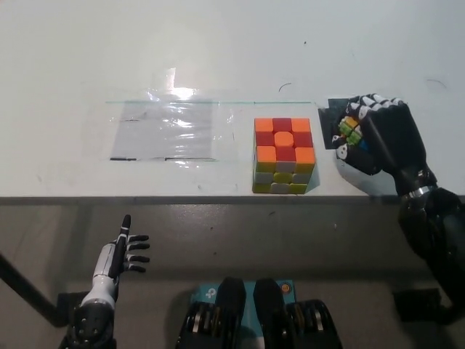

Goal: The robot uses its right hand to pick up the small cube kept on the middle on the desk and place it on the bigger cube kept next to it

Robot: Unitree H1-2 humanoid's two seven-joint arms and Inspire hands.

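**Small cube gripped, right of big cube**

Right hand [381, 134] is wrapped around the small cube [350, 131], fingers closed on it over the black patch [330, 125] on the desk [218, 43]. Can't tell if the cube is off the surface. Big cube [283, 155] sits just left of it, apart, near the desk's front edge. Left hand [125, 251] rests below the desk at lower left, fingers spread, holding nothing.

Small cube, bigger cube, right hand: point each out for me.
small cube [351, 131], head view, its coloured side showing between the fingers.
bigger cube [283, 139], head view, centre of its top face.
right hand [381, 134], head view, back of the hand.
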